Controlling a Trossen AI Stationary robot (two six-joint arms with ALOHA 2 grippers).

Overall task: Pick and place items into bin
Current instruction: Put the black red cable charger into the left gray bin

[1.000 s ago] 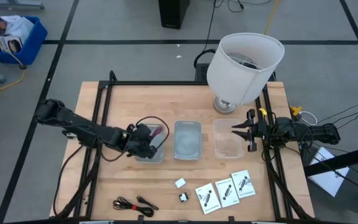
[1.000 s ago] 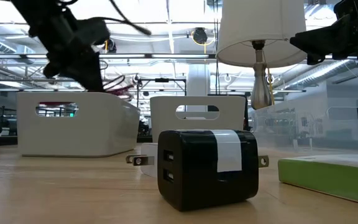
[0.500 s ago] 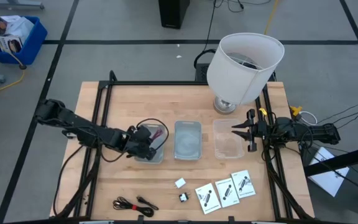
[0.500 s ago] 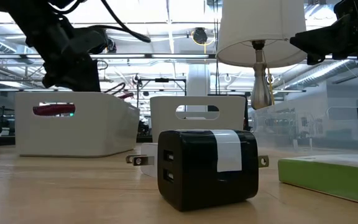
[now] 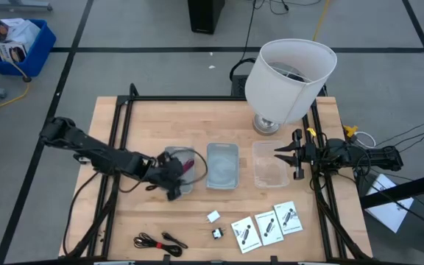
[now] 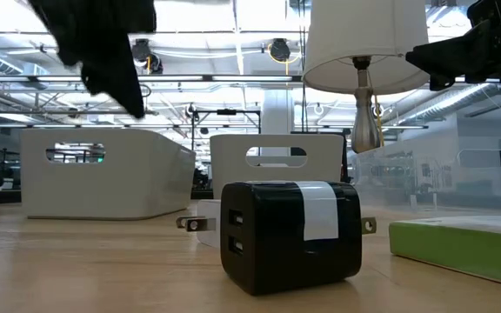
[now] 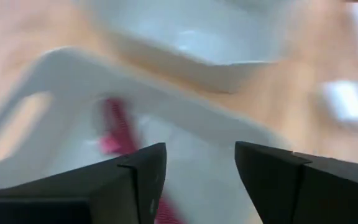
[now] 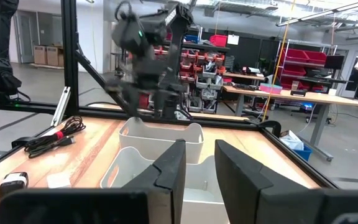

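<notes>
- Dark red coiled cable [image 5: 186, 163] lies inside the left-hand bin [image 5: 167, 185], a bright crimson loop against the white plastic, with the left arm's own dark cable arcing over the rim toward the middle bin [image 5: 221, 165].
- Left gripper [image 5: 171, 177] hangs over the near edge of that bin, jaws apart and holding nothing; its own wrist camera shows the red coil lying beyond the empty fingers [image 7: 135, 180].
- My read: one drop is done, and the step in hand is going for the next item.
- Plenty remains on the surface [image 5: 197, 118]. Black-and-red cable [image 5: 159, 241] sits at the near-left edge; tiny white block [image 5: 213, 216] and tiny black block [image 5: 217, 233] lie near each other in front of the middle bin; three white cards [image 5: 266, 225] are fanned out to the right of them.
- Next move calls for a swing toward the near edge, jaws kept wide and lowered squarely over a target; the loose cable looks floppy and could snag.
- Right gripper [image 5: 284, 154] waits over the clear bin [image 5: 269, 177] beside the lampshade [image 5: 291, 70], jaws spread, empty.
</notes>
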